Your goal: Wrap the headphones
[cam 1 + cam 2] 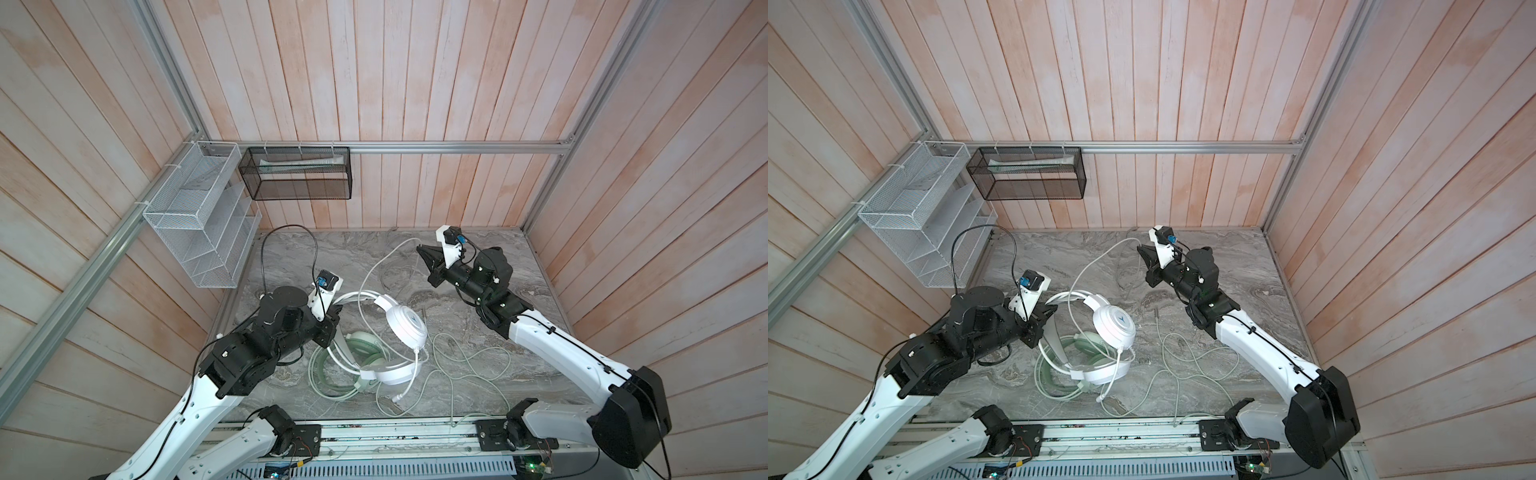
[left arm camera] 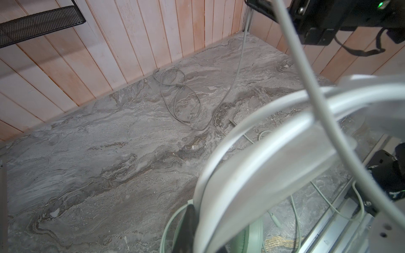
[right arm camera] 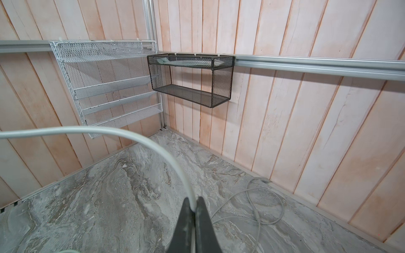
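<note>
The white headphones (image 1: 406,326) (image 1: 1114,326), with a blue logo on the round earcup, lie over the mint green headphones (image 1: 365,352) (image 1: 1086,347) at the middle of the marble table. My left gripper (image 1: 336,311) (image 1: 1051,311) is shut on the white headband (image 2: 274,153); one dark finger (image 2: 190,221) shows beside it in the left wrist view. Raised at the back, my right gripper (image 1: 419,248) (image 1: 1139,248) (image 3: 194,202) is shut on the white cable (image 1: 374,270) (image 3: 131,133), which arcs up from the headset.
A loose pale green cable (image 1: 469,361) sprawls over the table to the right of the headsets, and more cable (image 3: 252,208) lies by the back wall. A white wire rack (image 1: 199,216) and a black mesh basket (image 1: 297,174) hang at the back left.
</note>
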Robot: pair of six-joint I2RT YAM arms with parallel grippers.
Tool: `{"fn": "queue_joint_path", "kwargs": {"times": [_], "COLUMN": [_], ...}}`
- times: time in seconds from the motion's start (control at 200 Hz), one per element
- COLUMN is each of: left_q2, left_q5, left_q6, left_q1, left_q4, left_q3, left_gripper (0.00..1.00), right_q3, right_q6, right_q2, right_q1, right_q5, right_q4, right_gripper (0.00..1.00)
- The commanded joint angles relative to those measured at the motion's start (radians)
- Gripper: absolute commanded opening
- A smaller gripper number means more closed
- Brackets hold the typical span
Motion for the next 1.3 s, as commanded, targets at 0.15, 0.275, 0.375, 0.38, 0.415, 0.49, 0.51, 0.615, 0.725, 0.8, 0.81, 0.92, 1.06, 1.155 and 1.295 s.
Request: {"fn": "queue_joint_path", "kwargs": {"times": [0.15,0.275,0.375,0.38,0.415,0.49,0.51,0.615,0.725,0.8,0.81,0.92,1.06,1.155,1.295], "left_q2": [-0.023,-0.033,-0.043,-0.043,-0.043,-0.04,-0.04,-0.037,-0.036,-0.03,-0.028,-0.014,0.016,0.047,0.071], "left_q5": [0.046,0.047,0.043,0.043,0.047,0.054,0.058,0.062,0.064,0.067,0.064,0.048,0.027,-0.013,-0.035], "left_q6": [-0.044,-0.051,-0.056,-0.056,-0.06,-0.073,-0.073,-0.073,-0.12,-0.149,-0.155,-0.207,-0.282,-0.346,-0.415], "left_q1": [0.001,0.001,0.001,0.001,0.003,0.003,0.003,0.004,0.007,0.009,0.009,0.013,0.022,0.038,0.093], "left_q4": [0.083,0.089,0.093,0.094,0.093,0.099,0.101,0.104,0.108,0.118,0.12,0.141,0.157,0.151,0.152], "left_q3": [0.026,0.041,0.045,0.046,0.046,0.049,0.049,0.063,0.084,0.099,0.1,0.12,0.144,0.169,0.211], "left_gripper": [0.0,0.0,0.0,0.0,0.0,0.0,0.0,0.0,0.0,0.0,0.0,0.0,0.0,0.0,0.0], "right_q3": [-0.061,-0.083,-0.121,-0.121,-0.122,-0.116,-0.117,-0.15,-0.164,-0.174,-0.175,-0.203,-0.216,-0.229,-0.288], "right_q6": [0.039,0.047,0.085,0.087,0.093,0.097,0.1,0.118,0.139,0.17,0.174,0.194,0.181,0.173,0.229], "right_q2": [0.002,0.008,0.002,0.002,0.008,0.022,0.023,0.017,0.027,0.049,0.053,0.081,0.105,0.107,0.096], "right_q1": [-0.018,-0.021,-0.049,-0.05,-0.052,-0.052,-0.052,-0.052,-0.051,-0.048,-0.047,-0.013,0.069,0.125,0.138], "right_q5": [0.016,0.043,0.029,0.028,0.017,-0.002,-0.006,0.009,-0.022,-0.059,-0.063,-0.074,-0.054,-0.023,-0.054], "right_q4": [0.065,0.082,0.138,0.139,0.142,0.133,0.134,0.162,0.178,0.2,0.204,0.236,0.235,0.234,0.317], "right_gripper": [0.0,0.0,0.0,0.0,0.0,0.0,0.0,0.0,0.0,0.0,0.0,0.0,0.0,0.0,0.0]}}
